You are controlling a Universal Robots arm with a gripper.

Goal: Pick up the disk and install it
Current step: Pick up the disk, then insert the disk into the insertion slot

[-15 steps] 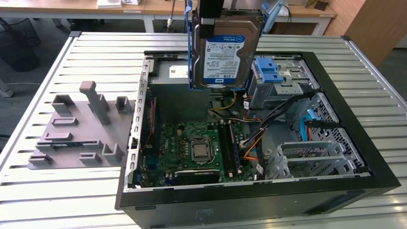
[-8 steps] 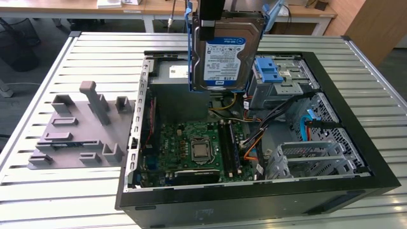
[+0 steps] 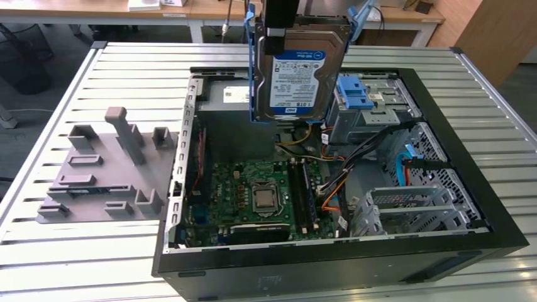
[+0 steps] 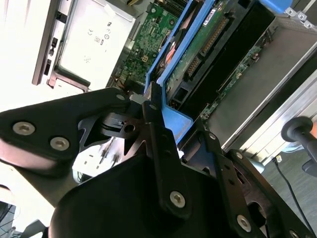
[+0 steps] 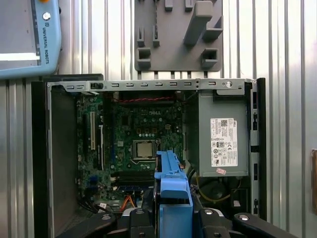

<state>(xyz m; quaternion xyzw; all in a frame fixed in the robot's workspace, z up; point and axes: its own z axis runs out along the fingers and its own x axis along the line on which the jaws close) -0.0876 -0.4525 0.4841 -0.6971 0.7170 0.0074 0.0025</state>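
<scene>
Jaws: clamped on the blue carrier of the disk (image 3: 298,69). Gripper (image 4: 173,121): above the open computer case (image 3: 470,189). Disk: held upright, label showing, over the case's far end, near the drive cage (image 3: 373,104). Grey fixture plate (image 3: 92,176): on the table, at the exterior view's left.
</scene>
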